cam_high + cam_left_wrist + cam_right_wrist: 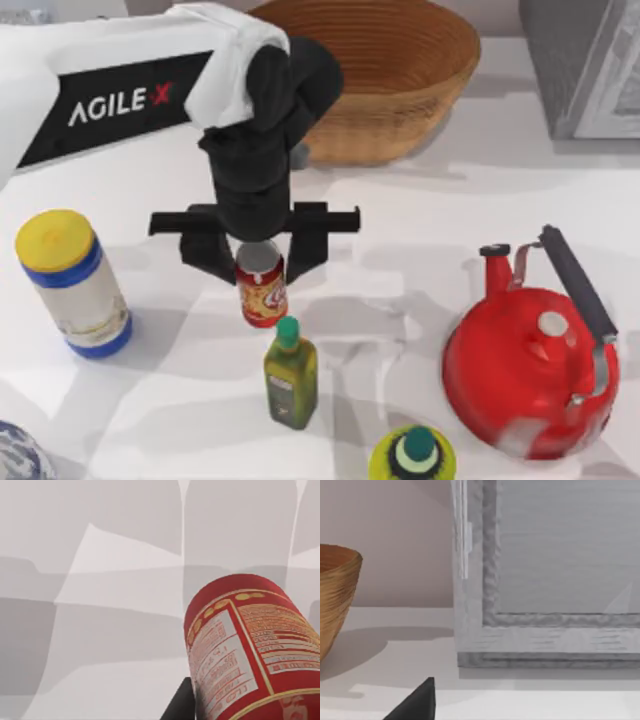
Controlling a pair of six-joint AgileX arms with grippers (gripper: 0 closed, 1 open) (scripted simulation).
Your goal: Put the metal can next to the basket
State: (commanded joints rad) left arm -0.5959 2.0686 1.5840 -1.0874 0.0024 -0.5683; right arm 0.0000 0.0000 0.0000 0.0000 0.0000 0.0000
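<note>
White tabletop [420,200] lies open beside the basket [380,70]; left end effector [257,262] seemingly grips the metal can [262,290].

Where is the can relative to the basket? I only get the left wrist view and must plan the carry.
Observer: In the top view the metal can stands apart from the basket, nearer the front, between the left gripper fingers.
Operator: Anything close to the can?
Observer: A green-capped oil bottle stands just in front of it; I cannot tell if they touch.
Operator: What flanks the route?
Observer: A yellow-lidded jar at the left, a red kettle at the right.
Operator: And the right arm?
Observer: Its wrist view faces a grey framed box beside the basket.
</note>
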